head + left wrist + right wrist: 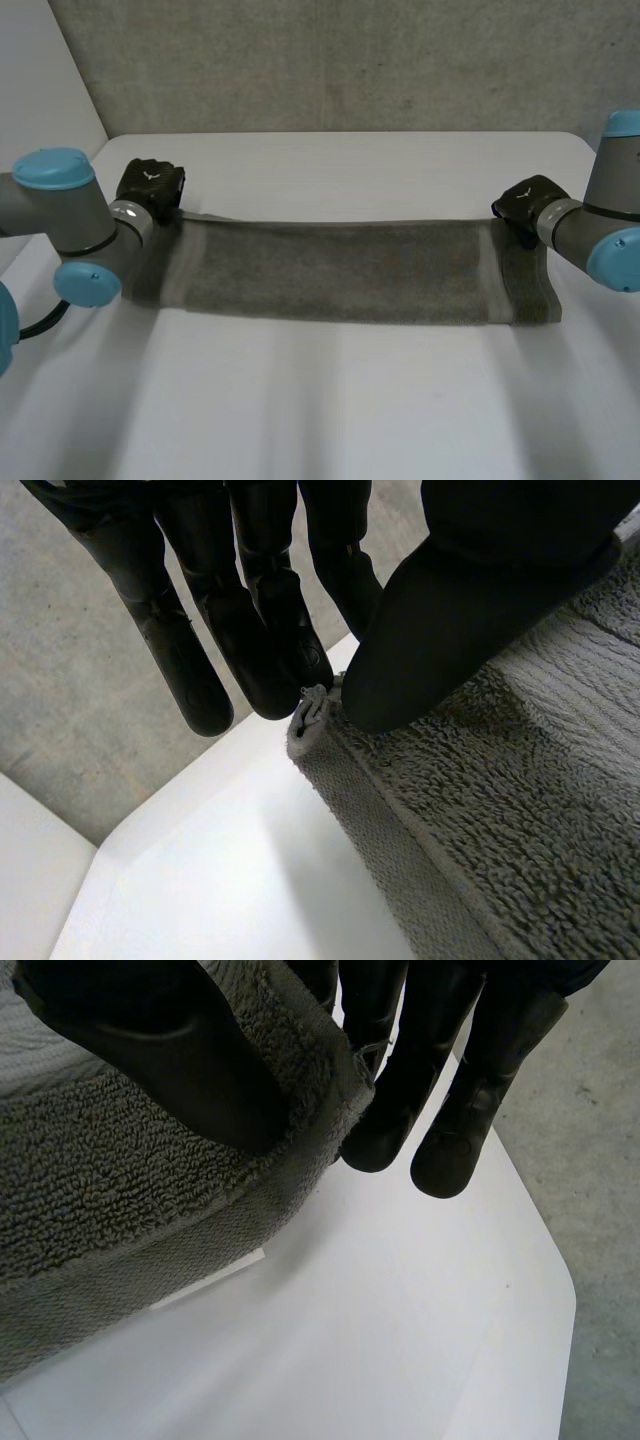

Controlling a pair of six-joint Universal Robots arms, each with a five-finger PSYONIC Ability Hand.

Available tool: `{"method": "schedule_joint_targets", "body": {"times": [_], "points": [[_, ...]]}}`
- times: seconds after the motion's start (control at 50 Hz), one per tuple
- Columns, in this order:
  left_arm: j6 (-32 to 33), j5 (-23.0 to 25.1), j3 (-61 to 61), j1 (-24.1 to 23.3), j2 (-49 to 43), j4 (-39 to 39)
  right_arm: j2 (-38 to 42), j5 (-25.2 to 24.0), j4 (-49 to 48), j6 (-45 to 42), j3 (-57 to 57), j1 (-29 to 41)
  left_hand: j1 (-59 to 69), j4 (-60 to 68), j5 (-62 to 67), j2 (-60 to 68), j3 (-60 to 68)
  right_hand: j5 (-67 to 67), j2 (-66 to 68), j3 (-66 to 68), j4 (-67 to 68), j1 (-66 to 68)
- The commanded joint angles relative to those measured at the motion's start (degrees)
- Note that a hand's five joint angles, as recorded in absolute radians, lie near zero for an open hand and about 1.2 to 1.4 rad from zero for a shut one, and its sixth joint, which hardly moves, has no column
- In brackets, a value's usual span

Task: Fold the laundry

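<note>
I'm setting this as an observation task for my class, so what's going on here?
A grey towel lies stretched out long on a white table. The robot's left hand pinches one far corner of it, and its right hand pinches the other far corner, so the towel is held at both ends at once.

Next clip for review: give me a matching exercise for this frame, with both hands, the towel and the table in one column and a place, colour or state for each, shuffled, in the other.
Column one:
1. left hand
2. right hand
3. towel
4. table

Column two:
A. white, lying under the cloth
B. pinches the cloth's far corner on the robot's right
C. grey, stretched out lengthwise between the two hands
D. pinches the cloth's far corner on the robot's left

Pairs: 1-D, 2-B, 3-C, 4-A
</note>
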Motion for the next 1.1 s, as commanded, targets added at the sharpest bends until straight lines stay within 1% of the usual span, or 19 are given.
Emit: {"method": "schedule_joint_targets", "body": {"times": [0.02,0.24,0.26,0.28,0.32,0.34,0.36,0.38,0.42,0.44,0.46,0.54,0.64,0.74,0.8,0.84,0.94,0.96,1.1], "points": [[0.19,-0.05,4.01,-0.77,-3.08,0.07,1.26,1.39,-0.01,-0.13,-0.97,0.11,12.75,10.18,11.44,10.26,10.27,2.06,2.91,3.0,3.07,3.34],[-0.07,0.21,6.3,-0.77,-5.54,-0.02,3.72,1.39,-0.27,0.14,-3.87,0.11,12.75,10.18,11.44,10.26,10.27,2.06,2.91,3.0,3.07,3.34],[-0.07,0.21,6.3,-0.77,-5.54,-0.02,3.98,1.39,-0.79,0.14,-4.22,0.11,12.75,10.18,11.44,10.26,10.27,-14.37,-13.52,-13.43,-13.36,-13.09],[-0.25,0.21,6.3,-0.77,-5.63,0.07,3.99,1.39,-0.8,0.14,-4.23,0.11,12.75,10.18,11.44,10.26,10.27,-14.53,-13.69,-13.59,-13.52,-13.26],[-0.25,0.21,6.3,-0.77,-5.63,-0.02,4.42,1.91,-2.81,0.66,-4.84,0.11,12.75,10.18,11.44,10.26,10.27,-62.59,-61.74,-61.64,-61.57,-61.31],[-0.25,0.13,6.21,-0.77,-5.55,-0.02,4.43,1.92,-2.82,0.67,-4.84,0.11,-0.55,-3.12,-1.86,-3.04,-3.03,-62.81,-61.96,-61.87,-61.8,-61.53],[-0.16,-0.14,5.95,-0.77,-5.46,-0.02,4.43,2.53,-4.39,1.36,-5.1,0.11,-21.5,-24.07,-22.81,-23.99,-23.98,-67.94,-67.09,-67.0,-66.93,-66.66],[-0.16,-0.14,5.95,-0.77,-5.46,-0.02,4.43,2.53,-4.4,1.37,-5.1,0.11,-21.71,-24.27,-23.02,-24.2,-24.19,-67.94,-67.09,-67.0,-66.93,-66.66],[-0.25,-0.57,5.16,-0.77,-4.93,-0.02,4.25,3.06,-5.98,2.34,-5.28,0.11,-47.82,-50.38,-49.12,-50.31,-50.3,-67.94,-67.09,-67.0,-66.93,-66.66],[-0.25,-0.58,5.16,-0.77,-4.93,-0.02,3.81,3.58,-7.72,3.64,-5.37,0.2,-47.95,-50.52,-49.26,-50.44,-50.43,-67.94,-67.09,-67.0,-66.93,-66.66],[-0.25,-1.01,4.55,-0.77,-4.67,-0.02,3.2,3.85,-8.44,4.87,-5.46,0.2,-57.25,-59.82,-58.56,-59.74,-59.73,-67.94,-67.09,-67.0,-66.93,-66.66],[-0.51,-2.15,2.97,-0.77,-3.36,0.07,2.05,3.85,-8.53,6.11,-5.37,0.29,-57.25,-59.82,-58.56,-59.74,-59.73,-67.94,-67.09,-67.0,-66.93,-66.66],[-0.6,-2.51,-1.96,-0.6,0.61,0.07,-4.19,3.94,-8.27,10.77,-2.03,0.73,-57.25,-59.82,-58.56,-59.74,-59.73,-67.94,-67.09,-67.0,-66.93,-66.66],[-1.04,-2.42,-9.17,-0.51,6.5,0.07,-14.18,3.24,-8.36,12.0,8.66,0.29,-57.25,-59.82,-58.56,-59.74,-59.73,-67.94,-67.09,-67.0,-66.93,-66.66],[-3.41,-2.25,-14.97,-0.51,11.42,0.16,-16.76,2.97,-8.44,11.92,12.12,0.11,-57.25,-59.82,-58.56,-59.74,-59.73,-67.94,-67.09,-67.0,-66.93,-66.66],[-5.61,-2.16,-18.22,-0.51,14.05,0.33,-21.48,2.88,-8.36,11.83,18.59,-0.06,-57.25,-59.82,-58.56,-59.74,-59.73,-67.94,-67.09,-67.0,-66.93,-66.66],[-15.43,-1.72,-29.09,-0.33,24.23,2.61,-27.2,2.1,-8.27,11.92,28.17,-0.41,-57.25,-59.82,-58.56,-59.74,-59.73,-67.94,-67.09,-67.0,-66.93,-66.66],[-15.45,-1.72,-29.12,-0.33,24.25,2.62,-27.21,2.09,-8.27,11.92,28.21,-0.41,-57.25,-59.82,-58.56,-59.74,-59.73,-67.94,-67.09,-67.0,-66.93,-66.66],[-22.13,-1.63,-39.12,0.19,32.68,7.62,-30.55,-2.99,-8.62,12.96,40.75,-3.48,-57.25,-59.82,-58.56,-59.74,-59.73,-67.86,-67.01,-66.92,-66.85,-66.58]]}}
